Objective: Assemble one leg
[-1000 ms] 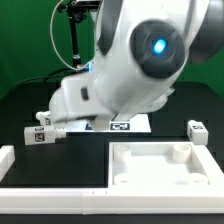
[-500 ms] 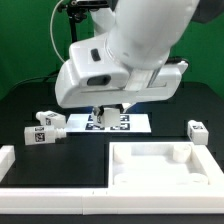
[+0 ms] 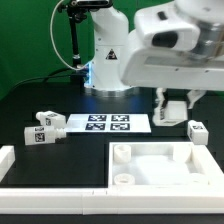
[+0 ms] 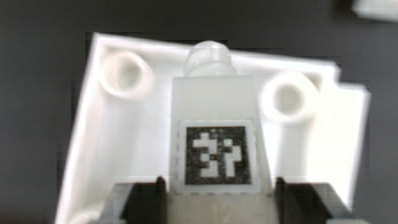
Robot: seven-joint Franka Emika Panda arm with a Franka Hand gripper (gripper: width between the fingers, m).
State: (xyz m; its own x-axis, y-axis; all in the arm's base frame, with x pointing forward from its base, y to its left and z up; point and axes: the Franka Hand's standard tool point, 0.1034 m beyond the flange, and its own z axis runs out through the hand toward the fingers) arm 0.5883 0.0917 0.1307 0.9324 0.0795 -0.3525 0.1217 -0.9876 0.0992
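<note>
My gripper (image 3: 175, 111) is shut on a leg (image 3: 175, 105), a small white oblong block. It hangs well above the table, beyond the far right corner of the large white rimmed tabletop (image 3: 196, 172). In the wrist view the leg (image 4: 217, 105) sits between my dark fingers (image 4: 143, 196) with a black-and-white tag facing the camera. Its rounded tip points away over the tabletop (image 4: 107, 150), between two round sockets (image 4: 121, 72). My gripper (image 4: 217, 192) clamps the leg's near end.
Two more tagged legs (image 3: 46, 120) (image 3: 40, 136) lie at the exterior view's left, and one (image 3: 197, 131) at its right, close to my gripper. The marker board (image 3: 108, 123) lies behind the tabletop. A white rim piece (image 3: 50, 176) runs along the front left.
The arm has swung from over the marker board to the exterior view's right. The marker board is now uncovered and my gripper hangs near the right-hand leg.
</note>
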